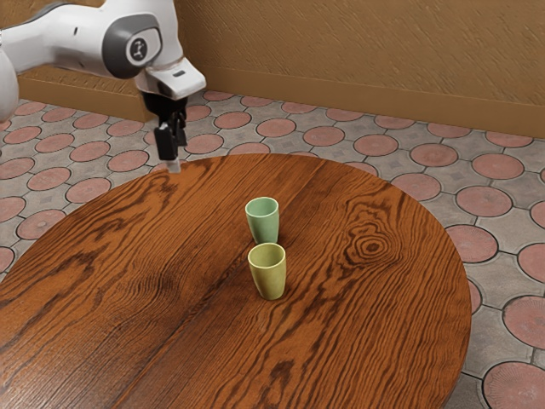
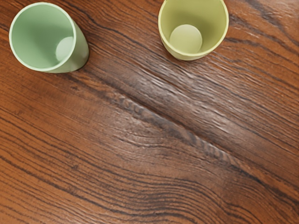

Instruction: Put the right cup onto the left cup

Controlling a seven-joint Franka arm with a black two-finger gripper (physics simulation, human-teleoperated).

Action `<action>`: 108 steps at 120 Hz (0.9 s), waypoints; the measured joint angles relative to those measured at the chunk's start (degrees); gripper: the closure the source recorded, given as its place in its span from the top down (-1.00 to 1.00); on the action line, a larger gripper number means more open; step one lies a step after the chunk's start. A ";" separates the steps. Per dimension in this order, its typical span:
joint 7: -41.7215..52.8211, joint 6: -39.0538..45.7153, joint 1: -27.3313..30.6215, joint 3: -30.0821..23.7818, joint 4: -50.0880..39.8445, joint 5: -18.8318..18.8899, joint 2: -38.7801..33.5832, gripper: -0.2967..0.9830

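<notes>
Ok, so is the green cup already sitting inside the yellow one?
No, the green cup and the yellow cup stand apart on the table.

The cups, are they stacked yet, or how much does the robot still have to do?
Nothing looks done yet: the green cup and yellow cup stand upright and apart on the table. Neither is in hand; the claw hangs away from both. Still left: grasp the green one, the robot's left cup, lift it and set it into the yellow one.
</notes>
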 joint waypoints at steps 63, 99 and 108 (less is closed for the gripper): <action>-3.61 8.62 -7.56 -2.82 -2.58 -2.18 9.34 0.53; -4.60 14.23 -6.79 -2.90 -2.86 -2.58 16.24 0.54; -4.80 15.28 -6.64 -2.90 -2.86 -2.60 17.35 0.53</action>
